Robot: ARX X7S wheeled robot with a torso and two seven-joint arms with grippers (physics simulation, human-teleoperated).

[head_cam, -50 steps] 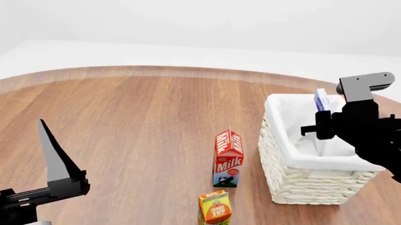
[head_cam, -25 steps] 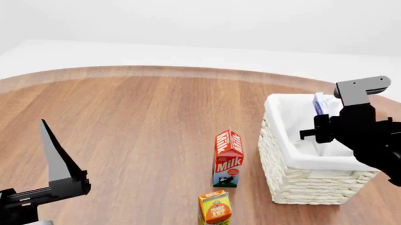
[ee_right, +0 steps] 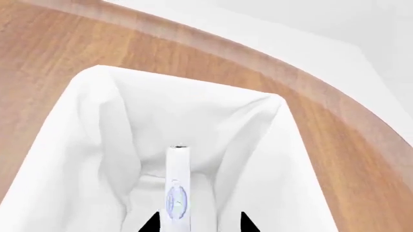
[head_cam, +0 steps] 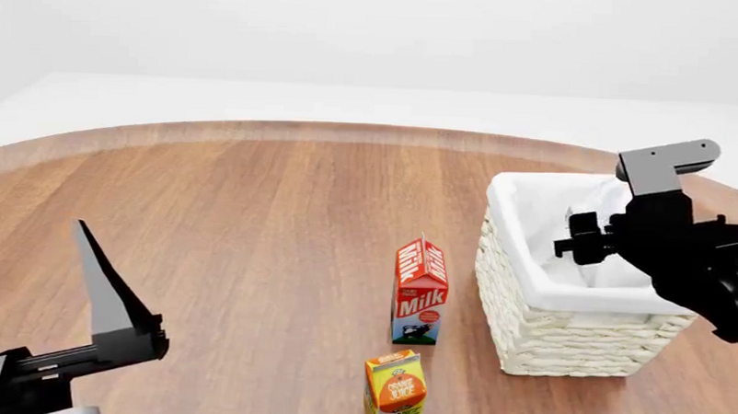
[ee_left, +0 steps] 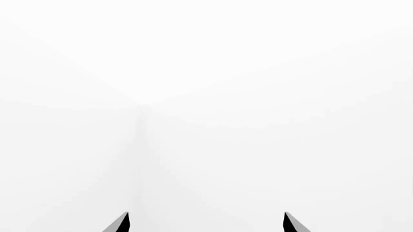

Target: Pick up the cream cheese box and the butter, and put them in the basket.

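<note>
The cream cheese box (ee_right: 178,193), white with blue print, shows edge-on in the right wrist view, inside the white-lined wicker basket (head_cam: 561,338). My right gripper (ee_right: 198,223) hangs over the basket (ee_right: 77,121), open. The box rests against one fingertip, with a gap to the other. In the head view the right gripper (head_cam: 585,244) sits above the basket's opening and hides the box. The butter is out of view. My left gripper (head_cam: 102,285) is at the near left, pointing up. In its wrist view the left gripper (ee_left: 206,223) is open with nothing between its fingers.
A red milk carton (head_cam: 420,287) stands just left of the basket. An orange juice carton (head_cam: 396,392) stands in front of it near the bottom edge. The round wooden table (head_cam: 246,212) spreads to the left and back.
The cream cheese box stood above the basket's far rim in the head view and has dropped out of sight there. The right gripper sank slightly. The left arm is still.
</note>
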